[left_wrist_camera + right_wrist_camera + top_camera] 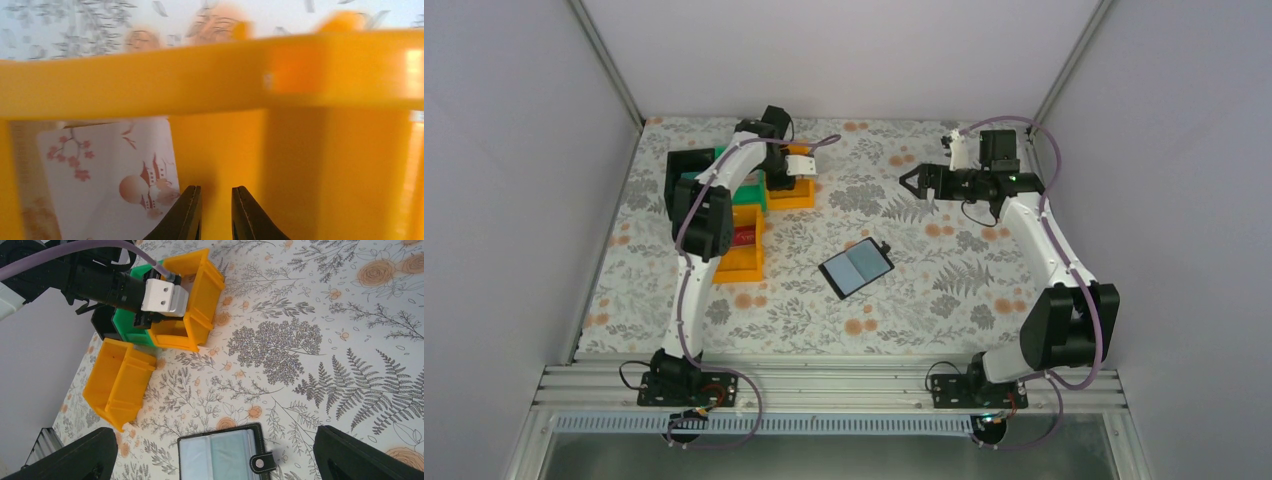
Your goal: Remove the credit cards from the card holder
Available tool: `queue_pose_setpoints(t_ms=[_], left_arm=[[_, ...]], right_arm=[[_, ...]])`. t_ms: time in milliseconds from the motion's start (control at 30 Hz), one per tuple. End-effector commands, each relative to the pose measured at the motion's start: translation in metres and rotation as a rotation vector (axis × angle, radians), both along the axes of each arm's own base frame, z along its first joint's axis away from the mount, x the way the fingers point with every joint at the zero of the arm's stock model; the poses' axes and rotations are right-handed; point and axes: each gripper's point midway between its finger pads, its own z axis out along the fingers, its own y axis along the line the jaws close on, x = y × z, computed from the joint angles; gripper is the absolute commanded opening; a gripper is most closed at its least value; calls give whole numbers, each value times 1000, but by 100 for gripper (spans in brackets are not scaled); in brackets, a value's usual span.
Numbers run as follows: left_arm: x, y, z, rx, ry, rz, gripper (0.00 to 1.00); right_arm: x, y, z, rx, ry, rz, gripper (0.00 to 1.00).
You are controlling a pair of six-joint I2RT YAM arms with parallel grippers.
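Note:
The card holder (856, 266) lies open on the flowered cloth at the table's middle, two pale blue-grey panels up and its strap tab (263, 463) to one side. It also shows in the right wrist view (220, 455). My right gripper (916, 182) hangs above and beyond it, open wide and empty (215, 440). My left gripper (801, 180) reaches down into an orange tray (792, 192). Its jaws (216, 192) stand a small gap apart with nothing between them. A whitish credit card with red print (107, 175) lies in that tray beside the left finger. A red card (744, 237) lies in another orange tray.
A second orange tray (742, 255), a green tray (746, 195) and a black tray (686, 172) are grouped at the back left. The same trays show in the right wrist view, orange (119, 382) and green (129, 329). Walls enclose the table on three sides.

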Motion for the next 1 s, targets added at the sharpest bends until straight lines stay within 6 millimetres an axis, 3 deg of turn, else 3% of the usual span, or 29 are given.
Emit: queue_pose_setpoints(t_ms=[0,167,400,567,700,800,900,967], left_arm=[[39,5,4,43,-152,52,17],[51,9,6,78,-207,49,17],[19,-20,43,-110,-110,-29,18],[1,-32,87,-230,-78,14,23],[-12,-39,133,-328,-66,92,29],[-32,-43,167,-415,-25,155,37],[-67,-48,193,-497,62,210,48],[-99,-50,188,-507,131,248,52]], right_arm=[[5,-2,10,-9,-29,0,99],[7,-2,10,-14,-32,3,99],[8,-4,3,-22,-17,-19,99],[4,-4,-39,-102,76,-73,95],[-14,2,-79,-225,153,-92,92],[-31,9,-103,-310,196,-94,87],[-54,34,-111,-343,198,-42,81],[-68,51,-111,-346,180,-4,79]])
